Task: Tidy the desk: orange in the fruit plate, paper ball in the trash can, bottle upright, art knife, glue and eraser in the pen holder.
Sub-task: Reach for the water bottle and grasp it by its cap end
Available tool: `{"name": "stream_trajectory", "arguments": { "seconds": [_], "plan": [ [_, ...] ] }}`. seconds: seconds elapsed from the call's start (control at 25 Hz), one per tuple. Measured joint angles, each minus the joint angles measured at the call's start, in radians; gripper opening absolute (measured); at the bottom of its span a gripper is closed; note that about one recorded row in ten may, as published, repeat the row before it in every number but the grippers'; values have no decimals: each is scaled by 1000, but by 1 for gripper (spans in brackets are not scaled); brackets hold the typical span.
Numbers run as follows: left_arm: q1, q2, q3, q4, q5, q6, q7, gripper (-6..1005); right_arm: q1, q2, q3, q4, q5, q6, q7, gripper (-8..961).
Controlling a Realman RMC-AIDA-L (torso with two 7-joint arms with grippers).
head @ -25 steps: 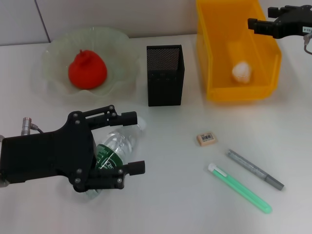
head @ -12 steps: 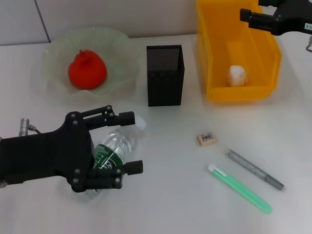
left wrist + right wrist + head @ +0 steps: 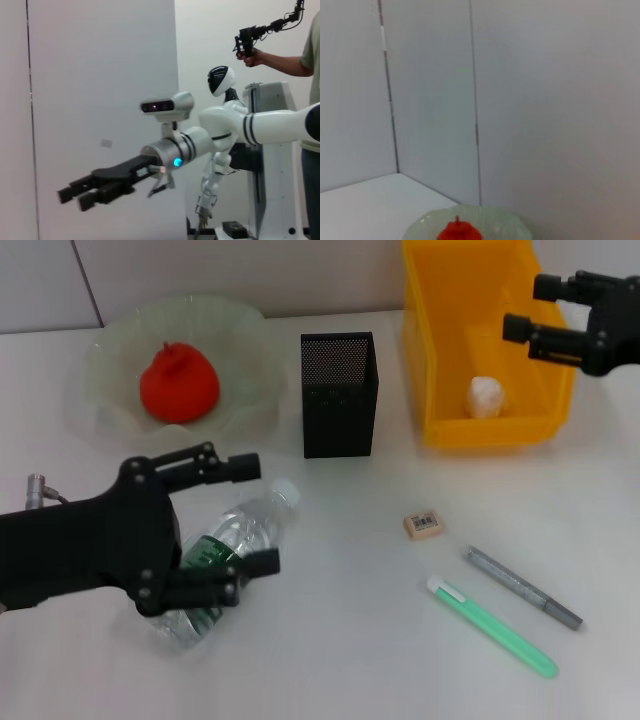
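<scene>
Counted on the counter [image 3: 330,640]: one orange [image 3: 178,383], one fruit plate [image 3: 245,330], one pen holder [image 3: 339,395], one trash can [image 3: 440,360], one paper ball [image 3: 485,395], one bottle [image 3: 235,545]. Also one eraser [image 3: 423,524], one green pen-shaped item [image 3: 490,625] and one grey pen-shaped item [image 3: 522,587]. Two grippers: left gripper [image 3: 255,515], right gripper [image 3: 530,308].

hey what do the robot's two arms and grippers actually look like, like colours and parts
Both grippers are matte black. The left gripper has a broad flat black housing with visible screws, linkage bars leading to slim jaws, and a small silver connector stub at its back. The right gripper shows the same black linkage build. In the left wrist view, the right arm is glossy white with dark bands, a silver wrist and a small lit cyan dot.
</scene>
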Motion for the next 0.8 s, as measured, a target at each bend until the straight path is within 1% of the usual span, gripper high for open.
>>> {"name": "stream_trajectory", "arguments": {
  "seconds": [0.04,0.12,0.16,0.2,0.24,0.28,0.36,0.56,0.64,0.72,0.8],
  "plan": [
    [0,-1,-26,-3,0,-3,-5,756,-12,0,2,0,-1,-33,-16,677],
    [-1,-1,-60,-15,0,-7,-9,756,-20,0,2,0,-1,-54,-31,677],
    [-5,-1,-99,-42,0,-10,-10,755,-34,-1,2,1,-1,-96,-64,676],
    [-5,-1,-99,-42,0,-10,-10,755,-34,-1,2,1,-1,-96,-64,676],
    [-8,-1,-128,-63,0,-15,-11,755,-43,-1,2,2,-9,-143,-92,676],
    [-8,-1,-128,-63,0,-15,-11,755,-43,-1,2,2,-9,-143,-92,676],
    [-10,1,-160,-86,0,-42,-27,754,-51,-2,-2,4,-39,-213,-118,675],
    [-10,3,-157,-89,1,-103,-59,753,-48,-2,-7,7,-107,-276,-146,675],
    [-9,3,-154,-89,7,-119,-62,752,-38,-1,-9,9,-154,-305,-155,674],
    [-9,3,-154,-89,7,-119,-62,752,-36,-1,-9,10,-165,-308,-155,674],
    [-10,-1,-150,-73,69,-177,-114,752,-31,-6,-1,13,-194,-308,-155,673]
  ]
}}
